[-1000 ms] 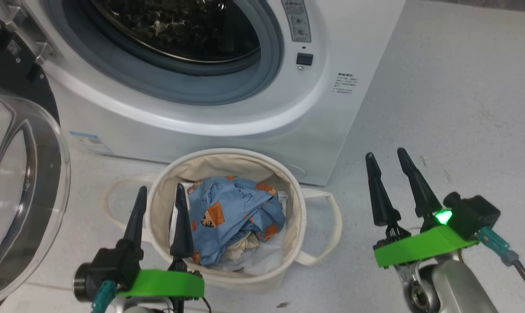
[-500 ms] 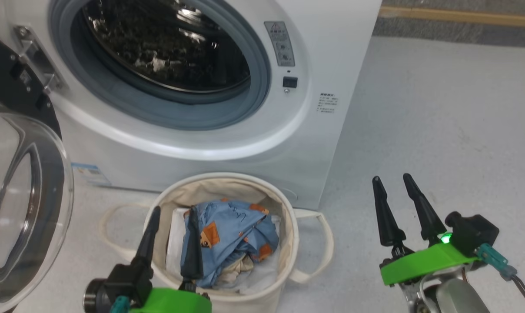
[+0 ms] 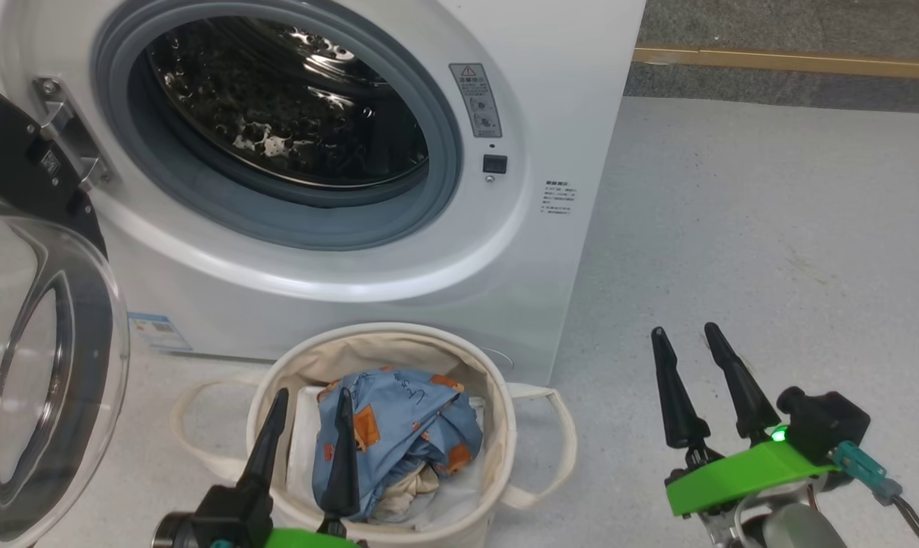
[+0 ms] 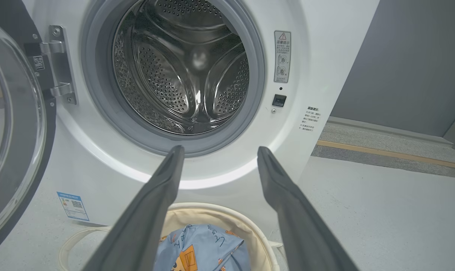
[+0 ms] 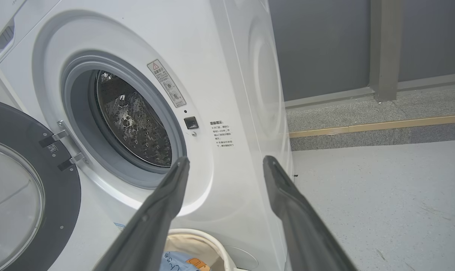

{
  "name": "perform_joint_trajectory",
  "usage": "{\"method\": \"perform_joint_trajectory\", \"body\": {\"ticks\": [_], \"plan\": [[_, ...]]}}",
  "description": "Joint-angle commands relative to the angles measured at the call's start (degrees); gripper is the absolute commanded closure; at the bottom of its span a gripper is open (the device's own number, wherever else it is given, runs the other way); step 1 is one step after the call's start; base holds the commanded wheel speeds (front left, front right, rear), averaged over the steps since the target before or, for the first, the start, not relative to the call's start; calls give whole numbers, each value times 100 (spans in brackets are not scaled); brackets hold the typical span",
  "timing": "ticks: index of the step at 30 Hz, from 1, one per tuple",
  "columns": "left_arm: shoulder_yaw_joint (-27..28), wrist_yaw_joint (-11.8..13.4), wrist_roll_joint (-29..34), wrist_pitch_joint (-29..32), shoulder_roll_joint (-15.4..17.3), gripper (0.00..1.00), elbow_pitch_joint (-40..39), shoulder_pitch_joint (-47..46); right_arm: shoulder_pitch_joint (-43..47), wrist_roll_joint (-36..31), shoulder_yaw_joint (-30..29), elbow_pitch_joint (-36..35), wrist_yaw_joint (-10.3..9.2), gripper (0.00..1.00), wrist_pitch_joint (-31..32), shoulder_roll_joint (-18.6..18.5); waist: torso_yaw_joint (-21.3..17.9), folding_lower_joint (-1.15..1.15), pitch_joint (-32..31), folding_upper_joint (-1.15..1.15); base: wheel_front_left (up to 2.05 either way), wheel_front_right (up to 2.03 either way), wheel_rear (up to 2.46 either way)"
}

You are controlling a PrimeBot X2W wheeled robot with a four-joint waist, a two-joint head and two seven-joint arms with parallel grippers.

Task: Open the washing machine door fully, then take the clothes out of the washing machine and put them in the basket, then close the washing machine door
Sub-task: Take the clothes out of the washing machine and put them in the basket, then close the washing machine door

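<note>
The white washing machine (image 3: 558,91) (image 4: 325,56) (image 5: 227,94) stands with its drum mouth bare; the steel drum (image 4: 182,71) holds nothing I can see. Its black glass-windowed door (image 3: 41,365) (image 4: 9,124) (image 5: 20,199) hangs swung out on the left. In front sits the cream basket (image 3: 497,426) (image 4: 220,214) (image 5: 190,237) with the light blue printed clothes (image 3: 399,426) (image 4: 205,248) piled inside. My left gripper (image 3: 313,394) (image 4: 217,149) hovers open over the basket's near left rim, holding nothing. My right gripper (image 3: 684,331) (image 5: 226,160) is open above the floor to the basket's right, holding nothing.
Pale speckled floor (image 3: 771,228) spreads right of the machine. A raised grey strip with a yellow line (image 3: 787,61) (image 5: 374,128) runs along the back. The open door juts toward me on the left. A flat white sheet (image 3: 459,487) lies under the clothes.
The head camera has tilted up, so the machine and basket sit lower in view and more of the drum shows. Both grippers stay open; the clothes lie still in the basket.
</note>
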Motion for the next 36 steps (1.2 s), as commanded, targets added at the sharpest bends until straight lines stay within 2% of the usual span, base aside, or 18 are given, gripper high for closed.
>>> {"method": "perform_joint_trajectory", "body": {"ticks": [1, 28, 36], "plan": [[169, -21, 37, -34, 37, 0, -200, -117, -100, 46, 123, -157, 2, 0, -29, 13, -12, 0, 4, 0, 0, 0, 0], [202, -22, 46, -34, 37, 0, -181, -186, -167, 195, 149, -149, 2, 0, -29, 13, -39, 0, 97, 0, -1, 1, 0], [150, -60, 56, -34, 37, 0, -110, -192, -191, 168, 132, -151, 2, 0, -29, 13, -21, 0, 121, 0, -100, 60, 40]]}}
